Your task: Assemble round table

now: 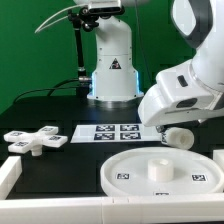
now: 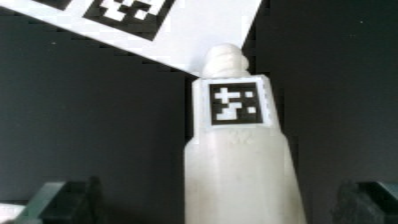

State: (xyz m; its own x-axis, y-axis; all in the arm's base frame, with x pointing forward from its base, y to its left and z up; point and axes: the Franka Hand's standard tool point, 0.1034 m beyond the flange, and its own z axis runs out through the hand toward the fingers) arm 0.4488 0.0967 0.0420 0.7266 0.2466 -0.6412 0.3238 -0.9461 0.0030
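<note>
In the exterior view the round disc [image 1: 135, 165] lies flat on the black table [image 1: 50, 115] in the lower right of the frame, with its rim up and a small raised hub in its middle. Square tags show on its near side. The cross base [image 1: 35, 141] lies in the left middle of the frame, well apart from the disc, and also carries tags. Between them, a little further back, lies the marker board [image 1: 110, 132].

The arm [image 1: 190, 85] comes in from the upper right of the frame, and its white hand hangs low over the table, just behind the disc. Under it the leg [image 1: 180, 134] lies on its side on the table, near the right end of the marker board.

The wrist view shows the leg [image 2: 231, 150] from above, with one square tag on it; its narrow tip reaches the edge of the marker board [image 2: 169, 30]. The gripper [image 2: 214, 198] is spread wide: its dark fingers [image 2: 63, 200] stand on either side of the leg, with black table visible between each finger and the leg, so they do not touch it
</note>
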